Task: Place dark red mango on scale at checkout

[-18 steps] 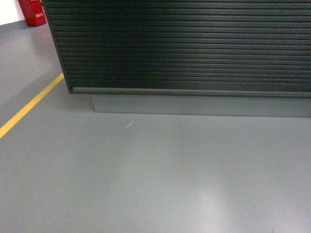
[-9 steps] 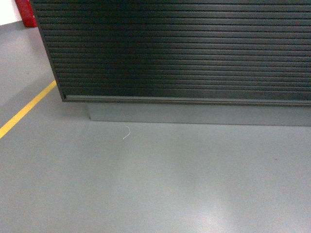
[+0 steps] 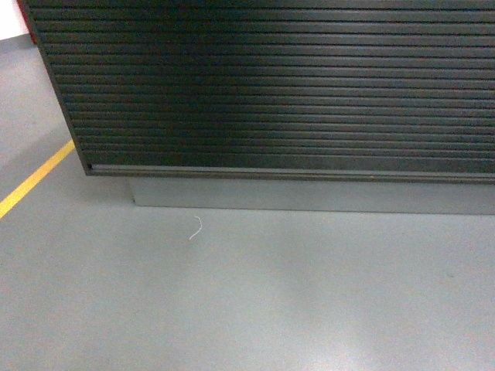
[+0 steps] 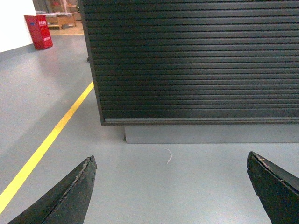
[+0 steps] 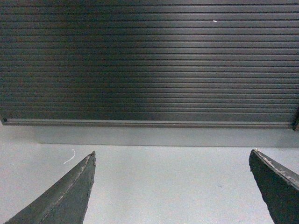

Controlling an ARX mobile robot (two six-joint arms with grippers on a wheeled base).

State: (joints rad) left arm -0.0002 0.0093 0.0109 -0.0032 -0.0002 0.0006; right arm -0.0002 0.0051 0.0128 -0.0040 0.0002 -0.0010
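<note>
One long black checkout counter with a horizontally slatted front (image 3: 278,85). One yellow painted floor line (image 3: 35,179) lies to its left. One small white thread (image 3: 196,228) lies before its base.

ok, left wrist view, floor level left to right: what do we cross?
Red box → yellow line → left tool finger → counter corner → white thread → right tool finger.

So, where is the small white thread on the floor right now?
The white thread lies on the grey floor left of centre in the head view, just in front of the checkout and its grey plinth, right of the yellow line.
</note>
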